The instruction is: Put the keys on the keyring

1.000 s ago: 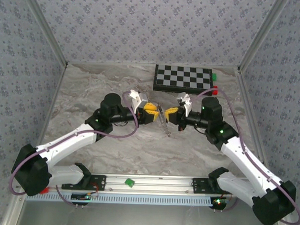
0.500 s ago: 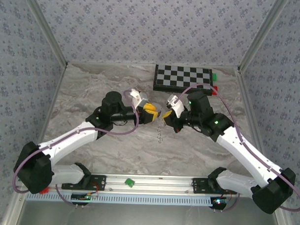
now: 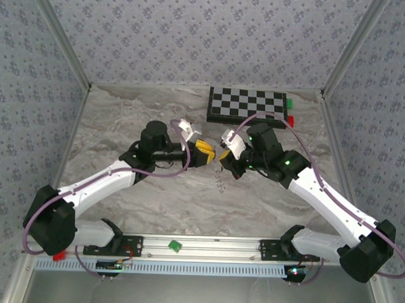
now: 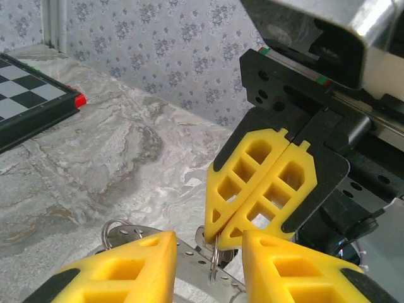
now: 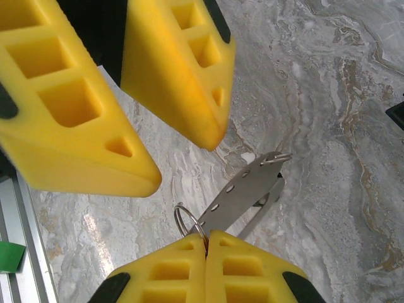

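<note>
Two tools, top view: my left tool (image 3: 204, 153) and right tool (image 3: 223, 159) meet tip to tip just off the near-left corner of the chessboard (image 3: 247, 105). I judge they are brought together so one can steady the ring while the other works a key onto it.
Keys, top view: the keys (image 3: 219, 183) show as a thin silver bunch under the right tool, on my side of the chessboard. They are too small here for me to tell whether they clear the bench (image 3: 123, 122).
Right tool, left wrist view: it is clenched, and its yellow tips pinch the keyring (image 4: 215, 259), which hangs edge-on below them. The chessboard lies well apart, far to the left.
Left tool, left wrist view: it is released, with a finger (image 4: 132, 268) on either side of the ring and nothing gripped. I read the gap as left ready to close on the flat metal lying between them.
Right tool, right wrist view: its tips are shut tight on the keyring, and one of the keys (image 5: 243, 188), flat with a row of holes, slants away from them over the bench.
Far end, right wrist view: a small ring (image 5: 278, 158) sits at that key's outer tip.
Left tool, right wrist view: its two fingers stand apart above the key and do not touch it.
Risk: as I see it, a clumsy close would knock the dangling key aside.
</note>
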Tool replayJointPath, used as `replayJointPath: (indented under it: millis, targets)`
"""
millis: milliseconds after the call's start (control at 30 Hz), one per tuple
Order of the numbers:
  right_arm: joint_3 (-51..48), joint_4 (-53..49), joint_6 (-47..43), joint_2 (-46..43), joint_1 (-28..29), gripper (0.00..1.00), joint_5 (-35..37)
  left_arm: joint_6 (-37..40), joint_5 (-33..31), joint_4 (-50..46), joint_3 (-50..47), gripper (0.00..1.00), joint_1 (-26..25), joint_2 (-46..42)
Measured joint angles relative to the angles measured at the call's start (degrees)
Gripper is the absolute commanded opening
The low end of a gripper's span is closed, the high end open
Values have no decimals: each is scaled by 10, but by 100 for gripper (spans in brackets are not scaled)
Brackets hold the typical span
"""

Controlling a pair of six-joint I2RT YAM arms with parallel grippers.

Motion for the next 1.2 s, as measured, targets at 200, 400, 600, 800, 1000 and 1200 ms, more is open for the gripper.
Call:
replayJointPath:
  millis: [200, 400, 600, 800, 1000, 1200]
  targets:
    - [0, 2, -2, -14, -3, 0, -6, -4, 26, -1, 13, 32, 0, 29]
    - [0, 7, -2, -22, -10, 0, -24, -5, 40, 0, 17, 32, 0, 33]
    - [0, 9, -2, -22, -11, 0, -39, -5, 55, 0, 17, 28, 0, 33]
    - [0, 9, -2, -22, -11, 0, -42, -5, 78, 1, 17, 20, 0, 36]
    - [0, 9, -2, -21, -14, 0, -42, -3, 97, 1, 25, 3, 0, 48]
    - [0, 9, -2, -21, -15, 4, -43, -4, 97, 0, 25, 0, 1, 48]
